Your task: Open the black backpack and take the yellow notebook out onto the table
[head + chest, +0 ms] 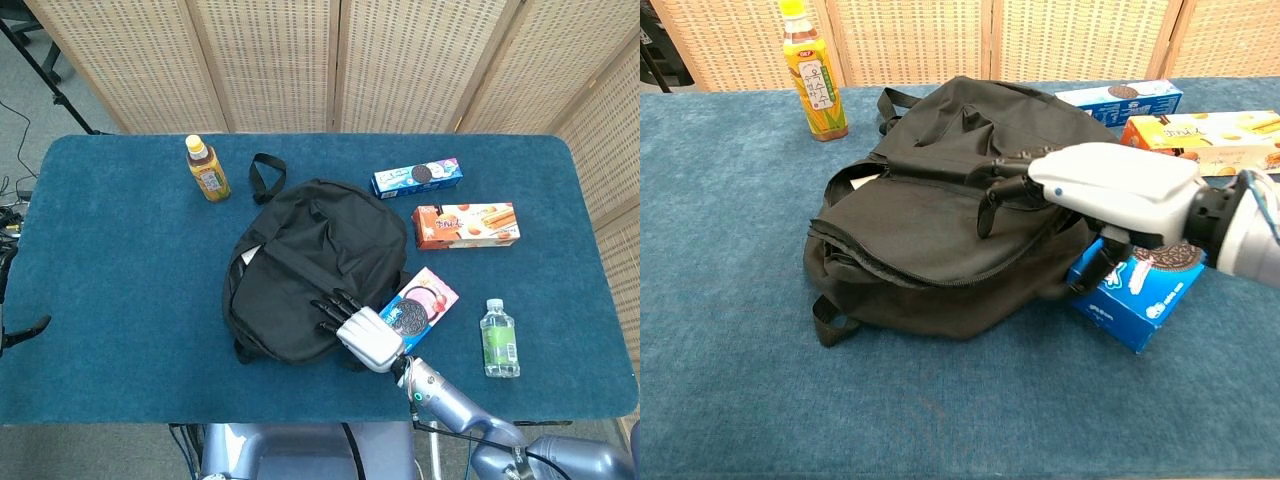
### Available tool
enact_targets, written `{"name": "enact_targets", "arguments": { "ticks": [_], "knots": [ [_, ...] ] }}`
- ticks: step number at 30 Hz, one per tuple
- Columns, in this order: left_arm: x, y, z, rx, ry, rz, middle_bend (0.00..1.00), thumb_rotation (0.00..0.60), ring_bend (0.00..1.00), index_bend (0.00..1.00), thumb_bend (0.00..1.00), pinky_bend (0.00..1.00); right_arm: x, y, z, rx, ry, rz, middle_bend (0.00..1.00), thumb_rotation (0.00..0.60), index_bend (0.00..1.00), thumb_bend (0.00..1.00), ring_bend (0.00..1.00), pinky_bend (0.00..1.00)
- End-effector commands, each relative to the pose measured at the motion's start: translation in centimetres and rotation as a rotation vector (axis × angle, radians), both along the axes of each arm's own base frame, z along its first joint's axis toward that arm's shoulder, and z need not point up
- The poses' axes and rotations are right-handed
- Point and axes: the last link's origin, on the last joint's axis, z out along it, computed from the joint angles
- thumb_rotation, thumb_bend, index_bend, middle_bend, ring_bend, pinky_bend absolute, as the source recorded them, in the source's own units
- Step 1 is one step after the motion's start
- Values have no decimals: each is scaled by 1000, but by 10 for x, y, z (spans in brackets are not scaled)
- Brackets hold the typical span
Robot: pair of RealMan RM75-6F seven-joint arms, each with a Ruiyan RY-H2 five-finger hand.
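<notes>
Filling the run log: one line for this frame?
phase: reach | right hand: open, over black backpack | left hand: idle at table edge | yellow notebook: perhaps a pale corner visible in backpack opening
</notes>
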Motion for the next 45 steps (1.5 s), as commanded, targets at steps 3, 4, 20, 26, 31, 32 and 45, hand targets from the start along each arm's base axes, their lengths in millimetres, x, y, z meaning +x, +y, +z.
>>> {"name": "enact_targets", "arguments": {
  "ticks": [3,4,20,26,31,32,45],
  "knots": [
    [0,0,1,4,-3,-2,0,600,0,90,0,56,6,-7,0,-26,-32,-24,267,600,471,625,177,185],
    [0,0,1,5,-5,0,0,600,0,90,2,56,7,-8,1,-33,-36,-24,286,600,490,641,185,189],
    [15,0,-7,-53,2,-78,0,600,0,90,10,57,27,-43,0,-73,-344,-255,547,600,687,622,430,494],
    [35,10,-17,-155,23,-186,0,600,0,90,11,56,39,-64,2,-97,-468,-473,550,600,690,620,431,494],
    [55,28,-29,-283,16,-317,0,600,0,90,43,56,41,-85,5,-149,-442,-575,560,600,698,620,431,494],
    [59,32,-29,-295,10,-347,0,600,0,90,54,56,41,-89,7,-157,-440,-598,561,600,698,619,431,494],
    [96,61,-71,-513,25,-606,0,600,0,136,118,90,26,-128,34,-164,-519,-878,563,600,698,612,431,495]
  ]
}}
